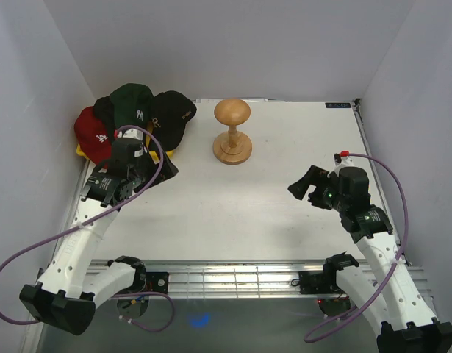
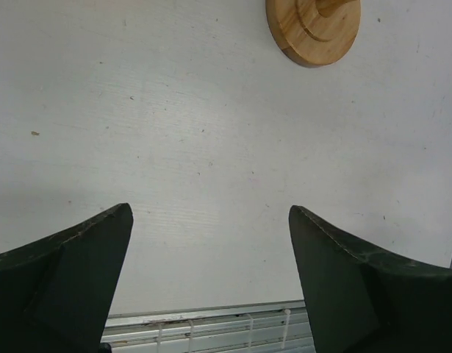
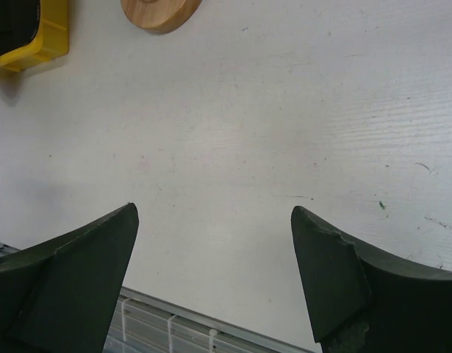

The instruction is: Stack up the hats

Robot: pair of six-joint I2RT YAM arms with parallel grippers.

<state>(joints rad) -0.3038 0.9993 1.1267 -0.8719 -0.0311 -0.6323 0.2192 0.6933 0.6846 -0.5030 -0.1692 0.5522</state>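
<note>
Several hats lie bunched in the far left corner: a red one [image 1: 92, 134], a dark green one [image 1: 133, 103] on top, and a black one [image 1: 173, 115] to its right. My left gripper [image 1: 156, 164] hovers just in front of that pile, open, with only bare table between its fingers [image 2: 79, 257]. My right gripper [image 1: 305, 182] hangs over the right half of the table, far from the hats, also open and holding nothing. In the left wrist view no hat shows. In the right wrist view only a dark scrap shows in the yellow tray's corner.
A wooden mushroom-shaped stand [image 1: 232, 132] rises at the back middle; its round base shows in both wrist views [image 2: 314, 29] [image 3: 159, 11]. The yellow tray [image 3: 42, 37] sits under the hats. White walls close in on the left, back and right. A metal rail [image 1: 233, 276] runs along the near edge.
</note>
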